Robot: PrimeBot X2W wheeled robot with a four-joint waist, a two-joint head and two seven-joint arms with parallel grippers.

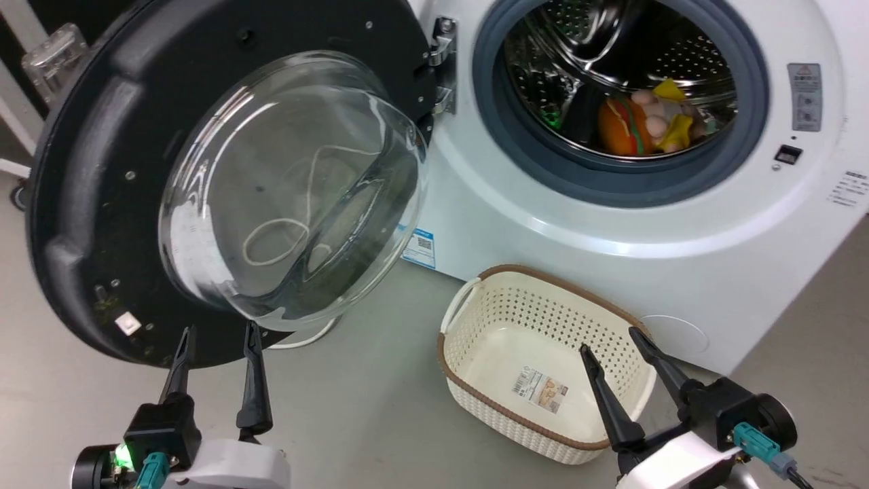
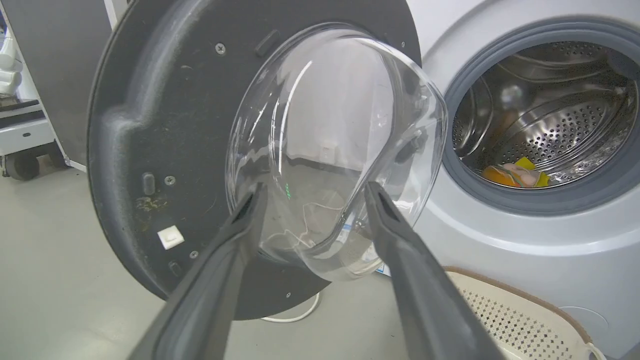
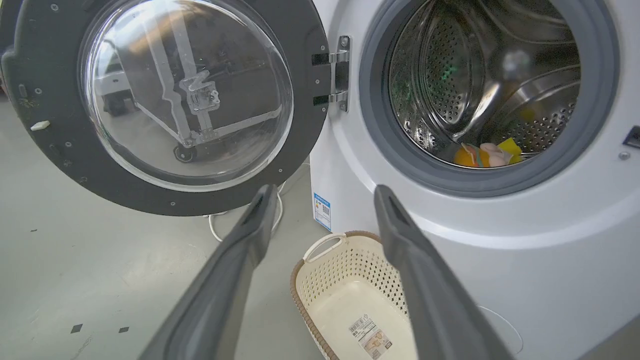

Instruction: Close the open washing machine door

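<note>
Black washing machine door (image 1: 88, 204) stands swung wide, left of the washing machine (image 1: 543, 224), with bare floor (image 1: 353, 401) below its rim. Left gripper (image 1: 220, 327) is spread wide beneath that rim, holding nothing. Right gripper (image 1: 609, 339) is spread wide over the basket (image 1: 475, 282). The blue label (image 1: 419, 248) is too small to read.

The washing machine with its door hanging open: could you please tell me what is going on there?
The white front-loading washing machine has its large round black door with the bulging glass centre swung wide open to the left. The robot's left gripper, open and holding nothing, points at the door's lower part; whether it touches is unclear. The right gripper, also open, is near the cream perforated basket on the floor. Colourful toys lie in the steel drum.
</note>
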